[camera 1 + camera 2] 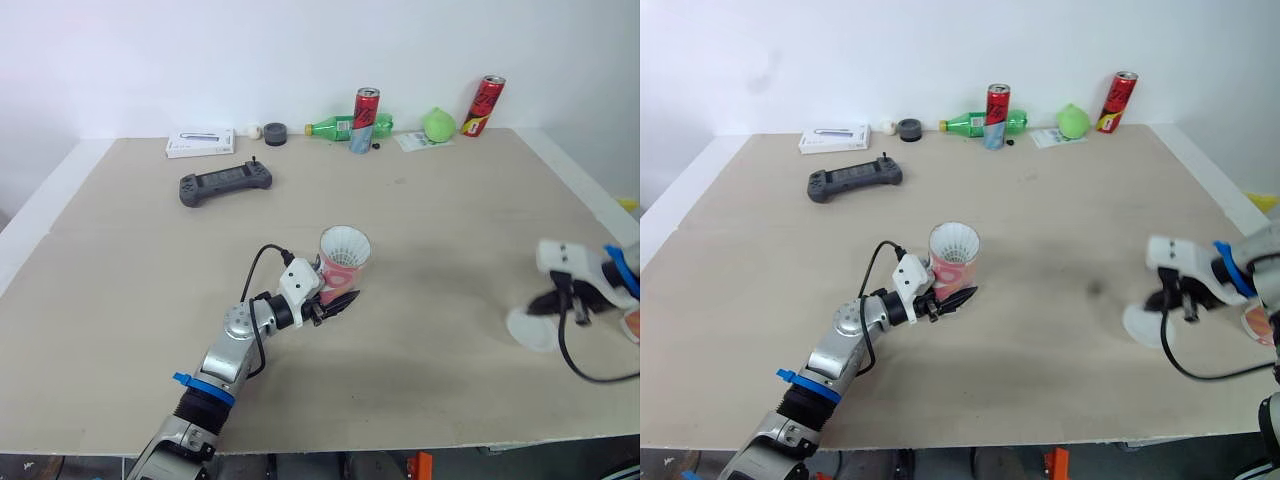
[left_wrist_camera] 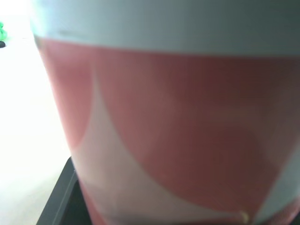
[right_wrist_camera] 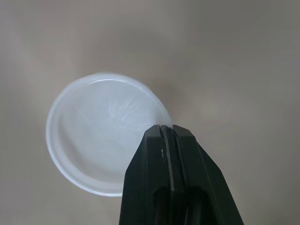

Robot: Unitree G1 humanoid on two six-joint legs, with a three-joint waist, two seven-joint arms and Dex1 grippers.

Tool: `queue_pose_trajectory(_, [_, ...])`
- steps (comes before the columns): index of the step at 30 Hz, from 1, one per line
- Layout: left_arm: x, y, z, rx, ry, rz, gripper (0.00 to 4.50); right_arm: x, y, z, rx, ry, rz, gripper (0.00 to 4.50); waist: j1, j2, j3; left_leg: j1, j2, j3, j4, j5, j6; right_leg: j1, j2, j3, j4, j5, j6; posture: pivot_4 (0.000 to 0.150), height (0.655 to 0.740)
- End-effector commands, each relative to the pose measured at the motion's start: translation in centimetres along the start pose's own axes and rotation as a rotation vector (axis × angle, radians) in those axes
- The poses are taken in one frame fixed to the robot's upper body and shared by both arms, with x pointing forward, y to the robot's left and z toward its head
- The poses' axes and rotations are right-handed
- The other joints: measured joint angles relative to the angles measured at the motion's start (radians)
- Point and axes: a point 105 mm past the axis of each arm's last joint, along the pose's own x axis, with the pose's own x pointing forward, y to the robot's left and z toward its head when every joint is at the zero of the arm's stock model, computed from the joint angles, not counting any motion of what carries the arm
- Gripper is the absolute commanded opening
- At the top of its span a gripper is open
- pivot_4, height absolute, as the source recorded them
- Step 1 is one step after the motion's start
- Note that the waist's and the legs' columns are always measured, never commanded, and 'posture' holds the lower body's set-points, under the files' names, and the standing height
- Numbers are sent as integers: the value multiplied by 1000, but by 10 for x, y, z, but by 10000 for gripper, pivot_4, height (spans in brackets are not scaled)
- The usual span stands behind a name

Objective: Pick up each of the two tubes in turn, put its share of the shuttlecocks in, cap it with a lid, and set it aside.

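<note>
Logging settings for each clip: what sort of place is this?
Probably an indoor test bench: a pale wooden tabletop against a plain white wall, with props like a grey handheld game controller.

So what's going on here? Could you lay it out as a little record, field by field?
left fingers: closed around the tube, which is upright mid-table
tube contents: white shuttlecock feathers at its open mouth
right fingers: pinched shut on the rim of the lid, off to the robot's right
cap: not yet on the tube
far edge of table: game controller, white box, green bottle
</note>
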Motion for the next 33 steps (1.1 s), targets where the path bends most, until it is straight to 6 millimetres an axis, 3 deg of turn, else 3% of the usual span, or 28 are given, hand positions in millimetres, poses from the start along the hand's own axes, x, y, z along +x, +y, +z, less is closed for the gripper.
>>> queue_pose_trajectory(1, [2, -9, -13, -16, 42, -34, 25123, -21, 8, 88, -181, -272, -8, 379, 1, 0, 0, 1, -1, -3, 0, 1, 0, 1, 1, -1, 0, 0, 1, 1500, 7400])
queue_pose_trajectory(4, [4, -10, -14, -19, 48, -43, 25123, -19, 19, 129, -311, -373, -16, 379, 13, -12, -4, -1, 1, -9, 0, 2, -1, 3, 3, -11, 0, -3, -3, 1500, 7400])
queue_pose_trajectory(9, [7, -10, -17, -24, 60, -51, 25123, -8, 33, 174, -514, -417, -19, 379, 23, -11, -4, -7, 4, -10, 0, 1, -2, -1, 1, -11, 0, -1, -9, 1500, 7400])
queue_pose_trajectory(15, [10, -10, -19, -29, 72, -53, 25123, 8, 49, 207, -692, -412, 21, 379, 25, -10, -4, -7, 3, -10, 0, 1, -2, -1, 0, -12, 0, 0, -9, 1500, 7400])
queue_pose_trajectory(22, [8, -9, -22, -37, 87, -39, 25123, 20, 52, 213, -795, -363, 48, 379, 24, -10, -4, -7, 4, -10, 2, 1, -2, -1, 0, -12, 0, 0, -7, 1500, 7400])
queue_pose_trajectory(33, [9, -10, -23, -45, 88, -32, 25123, 40, 41, 207, -877, -237, 31, 379, 24, -10, -4, -6, 5, -9, 2, 1, -2, -1, 1, -12, 0, 2, -9, 1500, 7400])
